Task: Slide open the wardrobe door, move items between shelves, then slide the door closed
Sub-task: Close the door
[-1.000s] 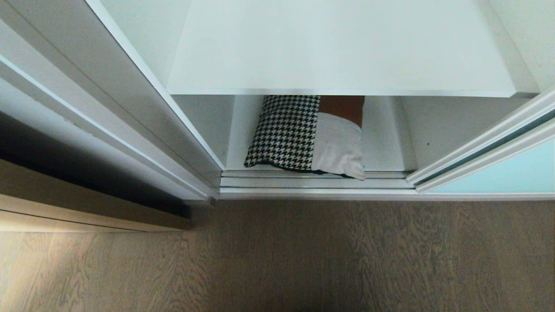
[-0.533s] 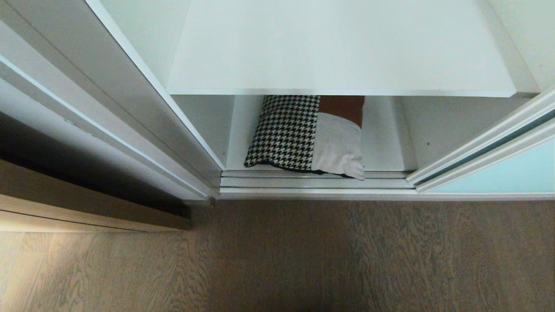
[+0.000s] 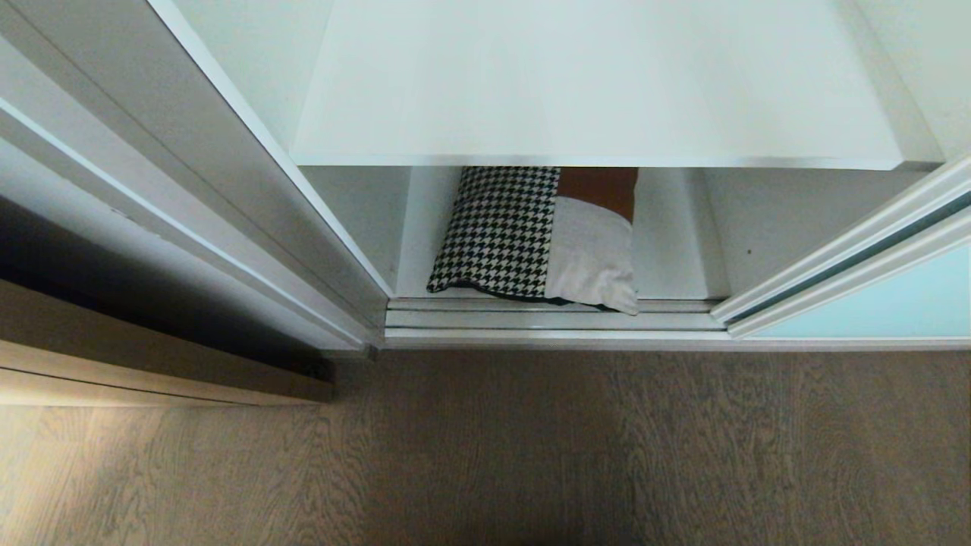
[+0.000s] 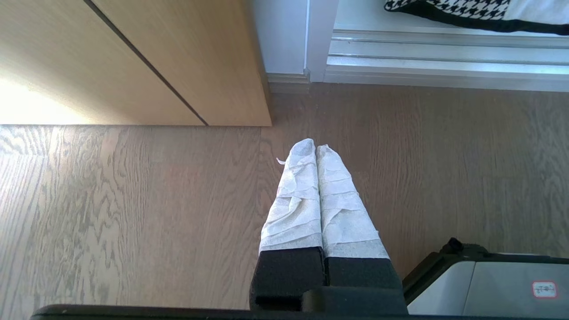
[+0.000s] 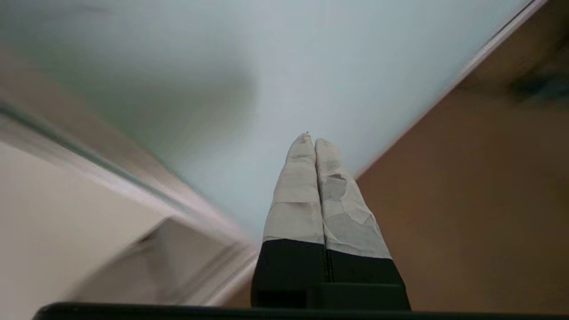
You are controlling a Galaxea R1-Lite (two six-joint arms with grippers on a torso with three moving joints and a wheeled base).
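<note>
Lying flat on the lower shelf [image 3: 667, 258] of the open wardrobe: one cushion [image 3: 538, 239], near-square, slightly longer front to back, its near edge at the door track [image 3: 554, 318] and its far end hidden under the upper shelf [image 3: 592, 83]. Near right corner droops over the shelf's front lip. Cover in panels — black-and-white houndstooth on the left half, rust-brown at the far right, pale cream-grey at the near right; dark piping along the near edge.

Sliding wardrobe door [image 3: 872, 303]: frosted pale aqua glass in a thin silver-white frame, pushed aside to the right, its leading edge just right of the cushion's bay.

Upper shelf: plain white board, bare, spanning the bay between white side walls.

Left claw [image 4: 316, 151]: white-wrapped fingers pressed together, holding nothing, pointing down at the grey wood-grain floor [image 4: 133, 213] in front of the track, near a light wood cabinet [image 4: 155, 58].

Right claw [image 5: 311, 141]: fingers closed against each other, empty, tips close before the aqua glass of the door near its frame edge — contact cannot be told, the view being blurred.
</note>
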